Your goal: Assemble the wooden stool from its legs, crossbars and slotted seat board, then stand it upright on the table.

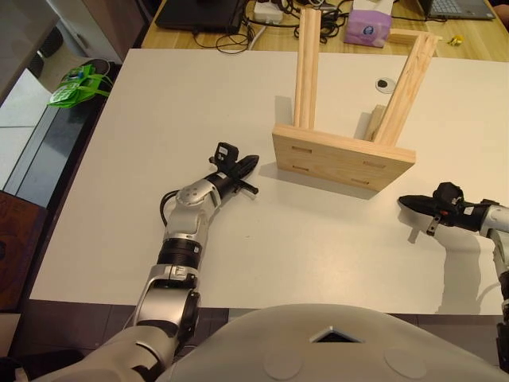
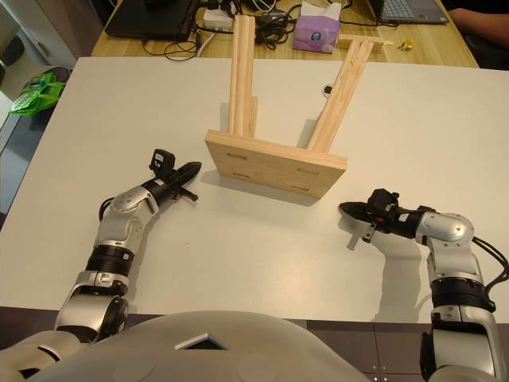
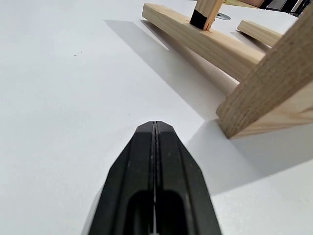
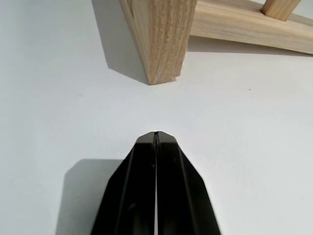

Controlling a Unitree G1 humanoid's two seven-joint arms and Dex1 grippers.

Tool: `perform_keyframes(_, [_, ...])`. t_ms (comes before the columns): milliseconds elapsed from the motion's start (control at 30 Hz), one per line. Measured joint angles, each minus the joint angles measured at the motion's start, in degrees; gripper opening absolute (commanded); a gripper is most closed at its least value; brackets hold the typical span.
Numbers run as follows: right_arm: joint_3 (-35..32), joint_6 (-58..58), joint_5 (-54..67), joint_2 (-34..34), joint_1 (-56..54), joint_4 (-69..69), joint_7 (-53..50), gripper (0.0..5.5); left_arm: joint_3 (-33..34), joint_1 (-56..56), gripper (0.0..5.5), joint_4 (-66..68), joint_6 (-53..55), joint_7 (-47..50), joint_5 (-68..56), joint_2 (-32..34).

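While both hands rest clenched and empty, your left hand (image 1: pixel 253 160) has the slotted seat board (image 1: pixel 343 159) just beside its tip at about 3 o'clock. Your right hand (image 1: pixel 403 200) finds that same board near, at about 11 o'clock. The board stands on edge on the surface (image 1: pixel 159 159), face toward you, with the legs (image 1: pixel 307 68) running away toward 12 o'clock. By my judgement, righting it turns on swinging those legs downward, and your left hand sits slightly nearer.
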Motion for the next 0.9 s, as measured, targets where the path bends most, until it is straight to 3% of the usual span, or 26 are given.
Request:
perform_keyframes(233, [2.57,-1.93,-1.13,2.19,-4.68,2.68,-0.32,0.0,-1.0,-0.6,0.04,1.05,-1.46,-1.74,0.44,-0.63])
perform_keyframes(500, [2.82,-2.05,-1.11,2.35,-4.77,2.83,-0.76,0.0,-3.03,-0.6,0.04,0.07,-1.32,-2.21,0.42,-4.46])
perform_keyframes(900, [3.03,-2.08,-1.12,2.09,-4.86,2.76,-0.89,0.0,-4.06,0.78,0.04,-1.32,-1.35,-2.25,0.44,-4.69])
